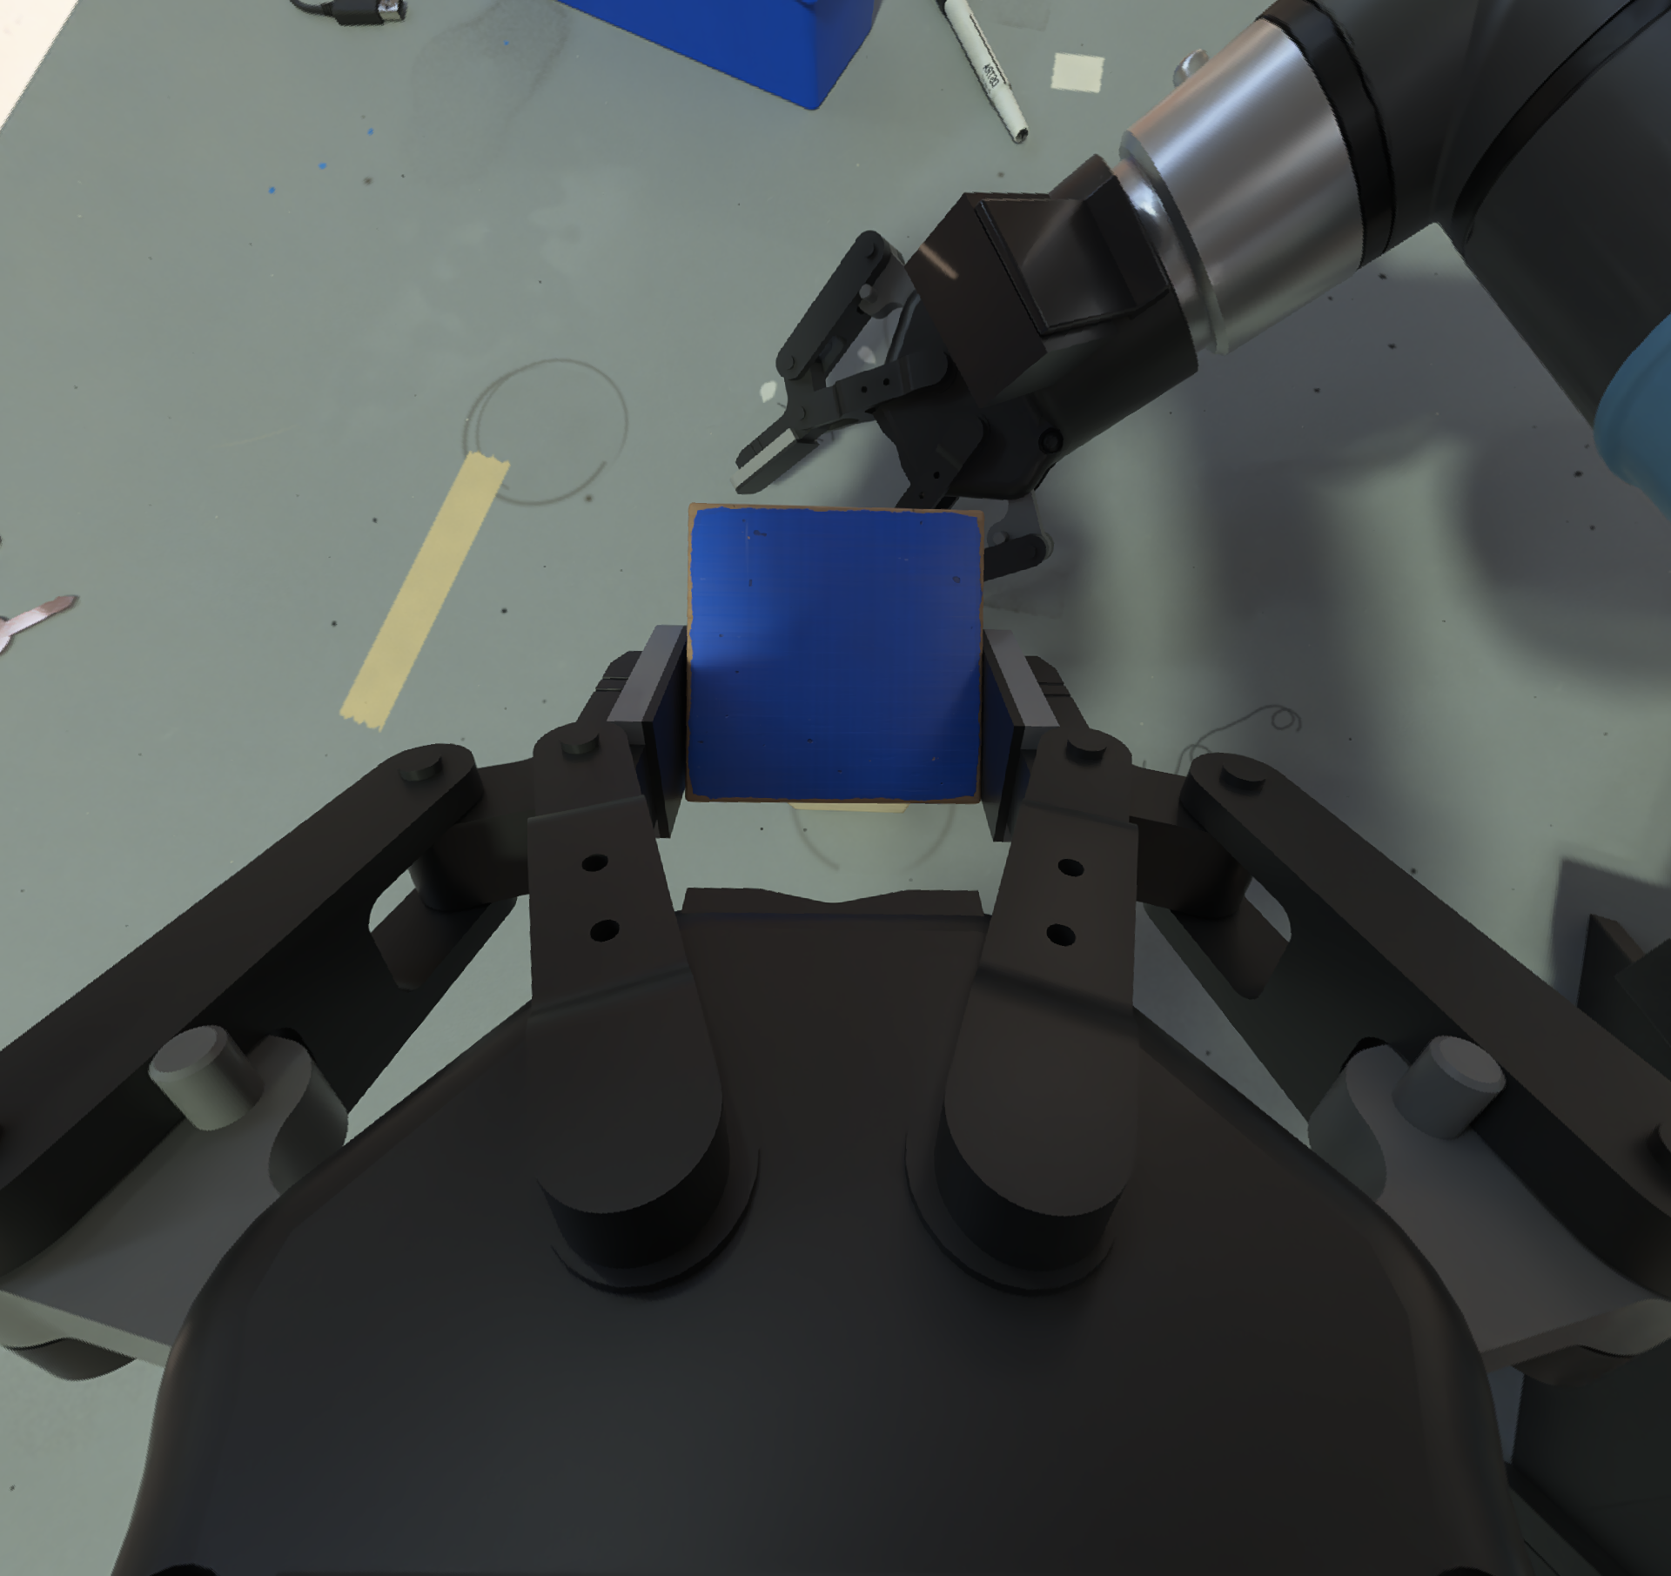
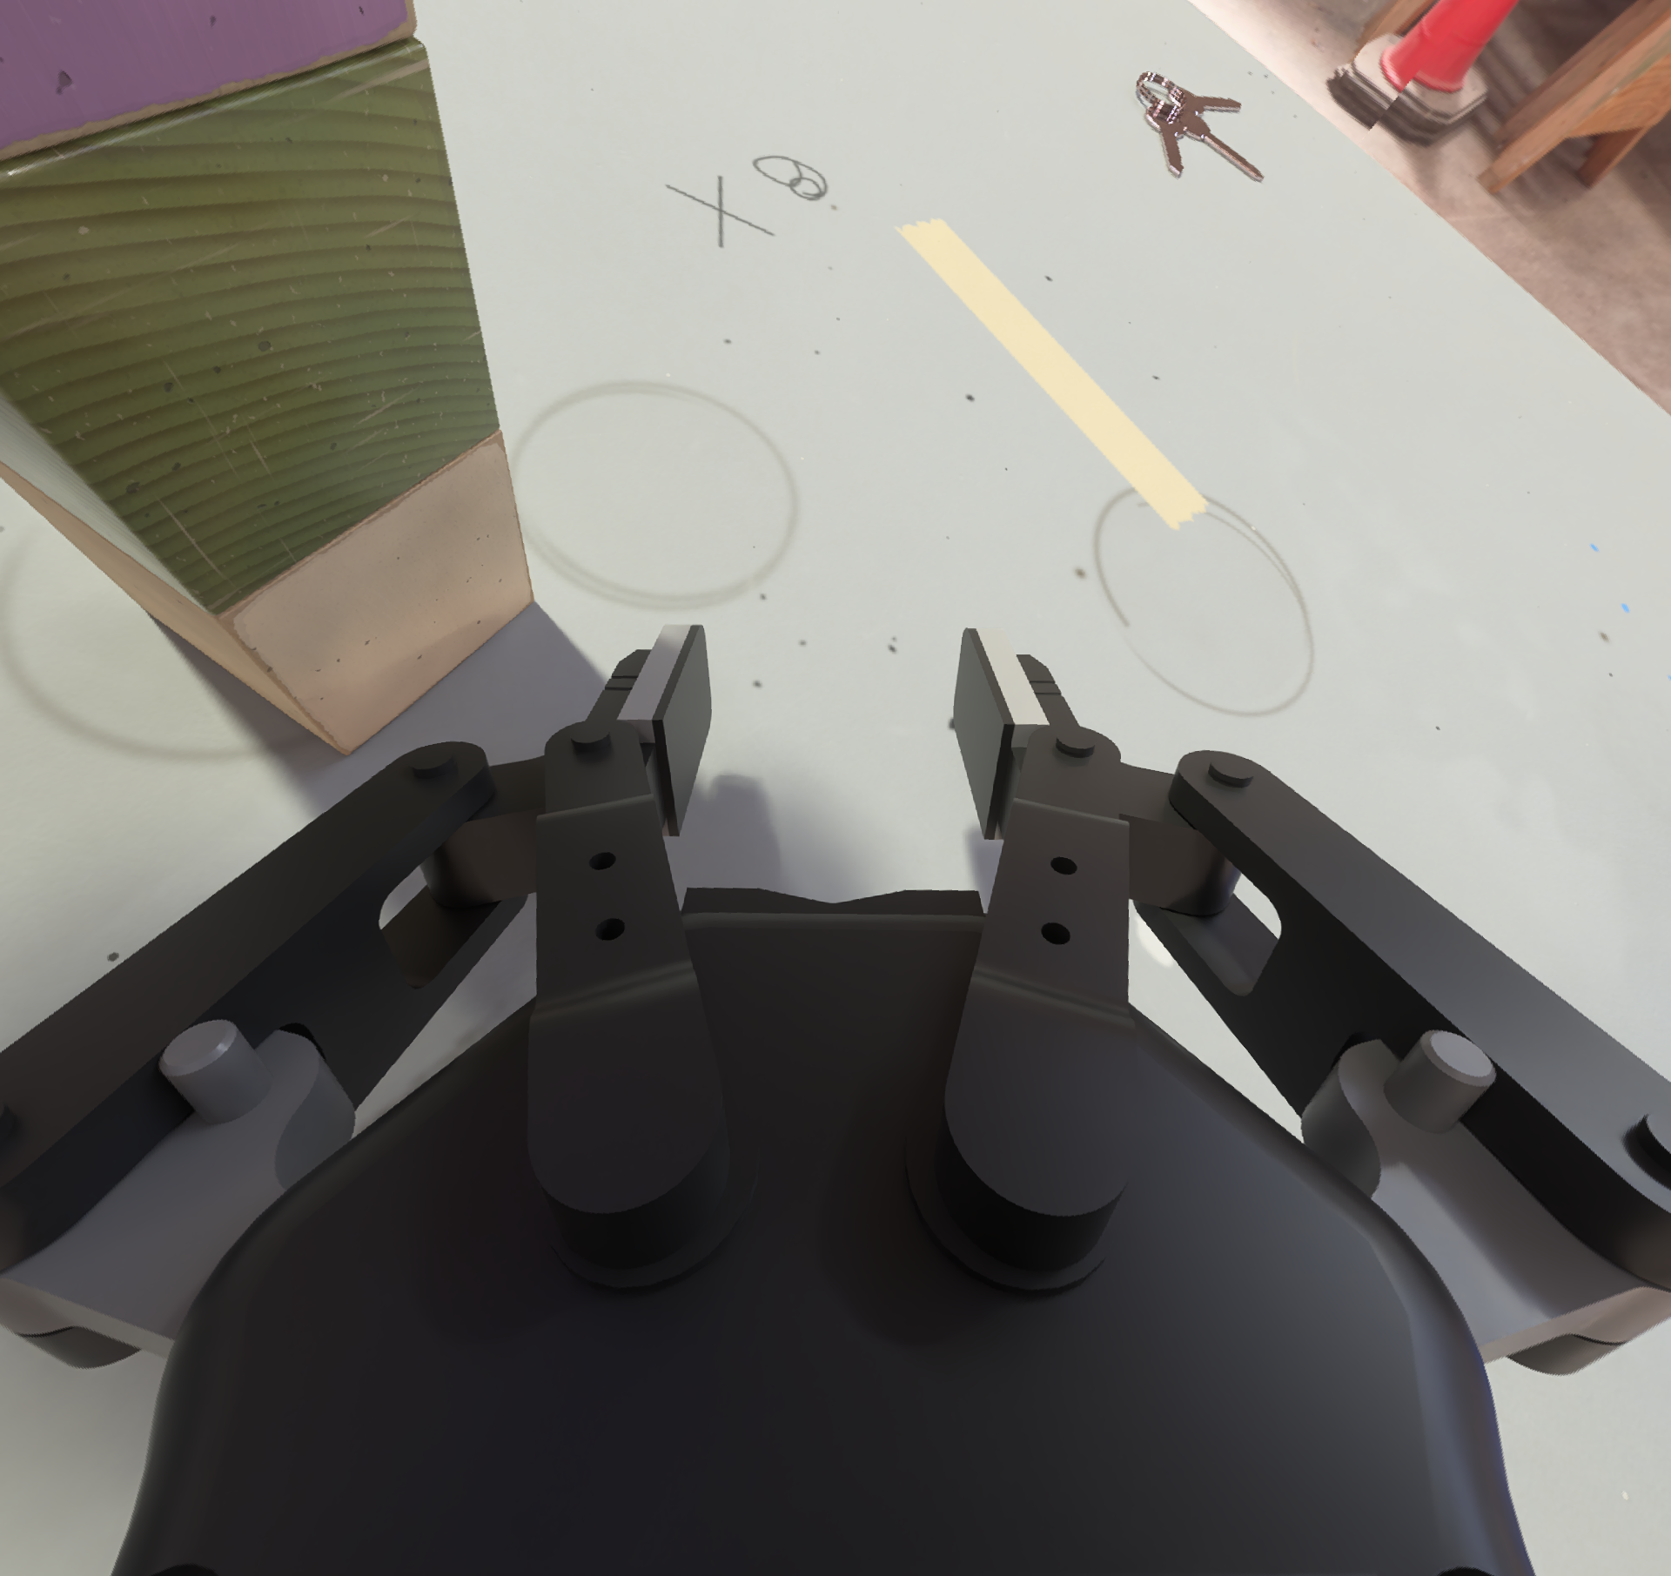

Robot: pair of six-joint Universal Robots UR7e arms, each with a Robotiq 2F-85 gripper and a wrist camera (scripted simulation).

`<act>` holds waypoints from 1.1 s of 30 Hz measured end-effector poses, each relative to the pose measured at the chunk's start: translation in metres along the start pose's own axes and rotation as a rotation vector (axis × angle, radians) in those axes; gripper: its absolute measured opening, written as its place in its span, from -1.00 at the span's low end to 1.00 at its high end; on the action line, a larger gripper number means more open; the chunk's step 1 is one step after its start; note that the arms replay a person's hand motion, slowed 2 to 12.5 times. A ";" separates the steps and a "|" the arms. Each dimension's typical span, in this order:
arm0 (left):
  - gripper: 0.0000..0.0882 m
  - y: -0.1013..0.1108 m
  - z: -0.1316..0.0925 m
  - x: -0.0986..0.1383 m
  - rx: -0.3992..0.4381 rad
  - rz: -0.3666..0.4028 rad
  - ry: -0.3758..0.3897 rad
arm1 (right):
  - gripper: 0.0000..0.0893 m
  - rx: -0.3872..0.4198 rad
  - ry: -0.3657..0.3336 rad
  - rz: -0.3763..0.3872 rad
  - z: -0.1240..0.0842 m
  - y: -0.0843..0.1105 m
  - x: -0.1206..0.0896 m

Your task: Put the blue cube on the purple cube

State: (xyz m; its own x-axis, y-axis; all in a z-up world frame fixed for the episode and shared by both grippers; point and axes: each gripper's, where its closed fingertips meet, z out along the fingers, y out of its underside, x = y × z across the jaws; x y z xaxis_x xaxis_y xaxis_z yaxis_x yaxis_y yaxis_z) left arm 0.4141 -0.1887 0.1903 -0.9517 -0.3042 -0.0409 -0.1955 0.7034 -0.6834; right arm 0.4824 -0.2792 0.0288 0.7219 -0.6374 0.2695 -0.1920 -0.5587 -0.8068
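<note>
Meanwhile the left gripper (image 1: 834,710) is pinching the blue cube (image 1: 834,651) between its fingers, while the right gripper (image 2: 832,719) is hovering spread near the purple cube (image 2: 181,5).

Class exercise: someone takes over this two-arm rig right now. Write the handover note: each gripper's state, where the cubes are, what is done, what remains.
Left gripper: shut on the blue cube, pads on its two sides, above the table.
Right gripper: open, empty, low over the table beside the stack.
Purple cube: sitting on top of a green cube, which rests on a beige block on the table.
Done: blue cube grasped.
Left: carry the blue cube over the purple cube, set it squarely on top, release. The stack does not show in the left wrist view, so locate it first.
</note>
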 end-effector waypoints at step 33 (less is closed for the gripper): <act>0.17 0.001 0.011 0.000 -0.044 0.001 0.016 | 0.10 0.004 -0.001 0.006 -0.001 0.000 0.000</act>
State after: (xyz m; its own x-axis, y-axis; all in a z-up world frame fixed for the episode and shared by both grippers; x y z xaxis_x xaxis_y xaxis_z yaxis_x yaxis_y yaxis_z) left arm 0.4167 -0.1956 0.1815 -0.9557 -0.2929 -0.0294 -0.2042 0.7315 -0.6506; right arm 0.4820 -0.2793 0.0294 0.7215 -0.6401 0.2641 -0.1937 -0.5528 -0.8105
